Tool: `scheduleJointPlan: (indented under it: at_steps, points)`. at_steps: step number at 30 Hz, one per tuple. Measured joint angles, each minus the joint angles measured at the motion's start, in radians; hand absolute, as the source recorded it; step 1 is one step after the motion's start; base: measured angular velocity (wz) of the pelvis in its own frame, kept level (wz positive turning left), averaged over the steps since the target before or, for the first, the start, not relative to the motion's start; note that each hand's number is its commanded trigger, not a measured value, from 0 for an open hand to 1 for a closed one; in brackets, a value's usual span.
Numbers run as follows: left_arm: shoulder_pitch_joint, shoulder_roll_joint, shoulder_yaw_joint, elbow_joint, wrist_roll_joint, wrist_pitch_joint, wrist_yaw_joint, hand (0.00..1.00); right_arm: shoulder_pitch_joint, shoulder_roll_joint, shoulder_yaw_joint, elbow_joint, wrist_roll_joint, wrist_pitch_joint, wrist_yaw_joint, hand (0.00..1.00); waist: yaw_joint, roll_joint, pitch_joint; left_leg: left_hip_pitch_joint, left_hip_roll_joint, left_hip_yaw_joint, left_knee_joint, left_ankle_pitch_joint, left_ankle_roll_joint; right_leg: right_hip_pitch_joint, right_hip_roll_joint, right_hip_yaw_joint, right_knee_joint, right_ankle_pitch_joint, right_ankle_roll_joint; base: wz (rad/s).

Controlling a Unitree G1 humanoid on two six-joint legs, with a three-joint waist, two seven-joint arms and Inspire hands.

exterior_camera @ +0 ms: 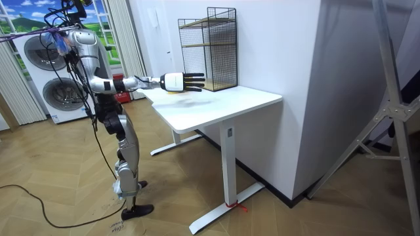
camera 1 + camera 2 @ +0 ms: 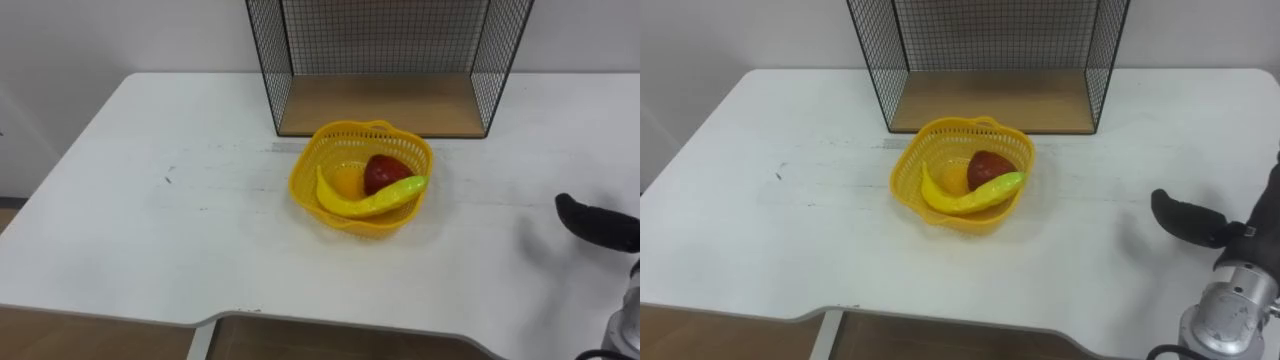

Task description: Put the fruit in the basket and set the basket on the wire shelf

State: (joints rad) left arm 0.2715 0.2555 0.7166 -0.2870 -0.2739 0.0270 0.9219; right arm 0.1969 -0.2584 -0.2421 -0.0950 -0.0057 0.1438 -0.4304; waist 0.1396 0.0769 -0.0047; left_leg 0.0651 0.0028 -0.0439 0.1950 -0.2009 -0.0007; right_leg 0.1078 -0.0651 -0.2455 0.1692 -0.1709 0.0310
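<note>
Clearly the left stretch of the white worktop (image 2: 150, 200) has no part in the job; what matters sits further right. Around the middle stands the yellow basket (image 2: 303, 178), and the fruit is in it: a banana (image 2: 370, 203) lies across the front, its long axis running from lower left up to a greenish tip at the right, with an orange (image 2: 348, 182) and a red apple (image 2: 383, 172) tucked behind it. So the loading looks done, and what is left is the lift onto the wire shelf (image 2: 380, 105). That shelf stands just behind the basket, open front facing the robot, its wooden floor near the basket's far rim but apart from it. Further right, well apart from the basket, the right robot hand (image 2: 598, 222) hovers over the worktop, dark thumb pointing left toward the basket, fingers pointing forward. The room view shows them straight and spread, holding nothing. The relation that counts is that the basket lies to the left of this robot hand and a little farther from the robot, with bare worktop between them. The reach would therefore go leftward and slightly forward. The basket is roughly square, with small loop handles on its far and near rims, but its right-hand rim seems the natural place to take hold.
</note>
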Motion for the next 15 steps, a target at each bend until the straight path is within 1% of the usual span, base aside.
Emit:
scheduleJointPlan:
  at_steps: [1, 2, 4, 5, 6, 7, 8, 10, 12, 13, 14, 15]
  points:
    - [0.000, -0.001, -0.031, 0.000, 0.000, 0.000, -0.026, 0.00, 0.000, 0.000, 0.007, 0.000, 0.000, -0.007, 0.011, 0.00, -0.008, -0.008, 0.0061, -0.003, -0.001, -0.001, 0.002, 0.000, 0.000, 0.002, 0.000, -0.001, 0.000, 0.000, 0.000, 0.00]
    - [0.000, -0.001, -0.045, 0.000, 0.000, 0.000, -0.042, 0.00, 0.000, 0.000, 0.010, 0.000, 0.000, -0.011, 0.018, 0.00, -0.011, -0.013, 0.0097, -0.002, -0.001, -0.001, 0.002, 0.000, 0.000, 0.003, 0.000, -0.002, -0.001, 0.000, 0.000, 0.04]
    - [-0.001, -0.003, -0.110, 0.000, -0.001, 0.000, -0.101, 0.00, -0.015, 0.000, 0.034, 0.001, 0.000, -0.012, 0.043, 0.00, -0.029, -0.025, 0.0170, -0.004, -0.001, -0.001, -0.002, 0.000, 0.000, 0.003, 0.000, -0.001, -0.001, -0.001, 0.001, 0.00]
    - [-0.003, -0.004, -0.127, 0.000, -0.006, 0.000, -0.117, 0.00, -0.022, 0.000, 0.039, 0.001, 0.000, -0.012, 0.048, 0.00, -0.030, -0.030, 0.0191, -0.005, -0.001, 0.000, -0.003, 0.000, 0.000, 0.001, 0.000, 0.002, -0.001, -0.001, 0.001, -0.08]
    - [-0.008, -0.009, -0.161, 0.000, -0.023, 0.000, -0.155, 0.00, -0.035, 0.000, 0.049, 0.001, 0.000, -0.014, 0.060, 0.00, -0.032, -0.040, 0.0179, -0.007, 0.000, 0.006, -0.005, 0.000, 0.000, -0.005, 0.001, 0.010, -0.001, -0.001, 0.001, -0.14]
    - [-0.009, -0.014, -0.195, 0.001, -0.044, 0.003, -0.191, 0.00, -0.043, 0.001, 0.060, 0.001, 0.000, -0.018, 0.077, 0.00, -0.034, -0.045, 0.0148, -0.006, 0.000, 0.012, -0.008, 0.000, 0.000, -0.007, 0.002, 0.016, -0.001, -0.001, 0.001, -0.15]
    - [-0.011, -0.017, -0.210, 0.005, -0.051, 0.003, -0.210, 0.00, -0.044, 0.001, 0.065, 0.001, 0.000, -0.022, 0.085, 0.00, -0.035, -0.046, 0.0140, -0.004, 0.000, 0.014, -0.009, 0.000, 0.001, -0.007, 0.002, 0.019, -0.001, -0.001, 0.001, -0.11]
    - [-0.026, -0.032, -0.271, 0.044, -0.050, 0.005, -0.288, 0.00, -0.057, 0.010, 0.081, 0.002, -0.004, -0.025, 0.122, 0.00, -0.046, -0.053, 0.0099, 0.000, 0.000, 0.016, -0.009, 0.000, 0.001, -0.007, 0.001, 0.021, 0.000, 0.000, 0.002, -0.03]
    - [-0.040, -0.046, -0.309, 0.084, -0.051, 0.010, -0.341, 0.00, -0.070, 0.013, 0.098, 0.005, -0.007, -0.026, 0.146, 0.00, -0.057, -0.052, 0.0105, 0.001, 0.000, 0.018, -0.009, 0.000, 0.001, -0.007, 0.001, 0.022, 0.000, 0.000, 0.002, 0.00]
    - [-0.044, -0.052, -0.340, 0.100, -0.069, 0.012, -0.367, 0.00, -0.073, 0.018, 0.105, 0.008, -0.006, -0.035, 0.158, 0.00, -0.064, -0.048, 0.0128, 0.002, 0.000, 0.019, -0.012, 0.000, 0.001, -0.008, 0.002, 0.023, -0.001, 0.000, 0.002, 0.00]
    - [-0.045, -0.056, -0.355, 0.102, -0.081, 0.012, -0.381, 0.00, -0.073, 0.023, 0.106, 0.011, -0.006, -0.040, 0.162, 0.00, -0.068, -0.047, 0.0137, 0.002, 0.000, 0.019, -0.013, 0.000, 0.001, -0.008, 0.002, 0.023, -0.001, 0.000, 0.002, 0.00]
    - [-0.044, -0.063, -0.386, 0.104, -0.091, 0.012, -0.413, 0.00, -0.073, 0.030, 0.113, 0.018, -0.003, -0.042, 0.166, 0.00, -0.076, -0.046, 0.0141, 0.003, 0.000, 0.019, -0.013, 0.000, 0.001, -0.009, 0.002, 0.023, -0.001, 0.000, 0.002, 0.00]
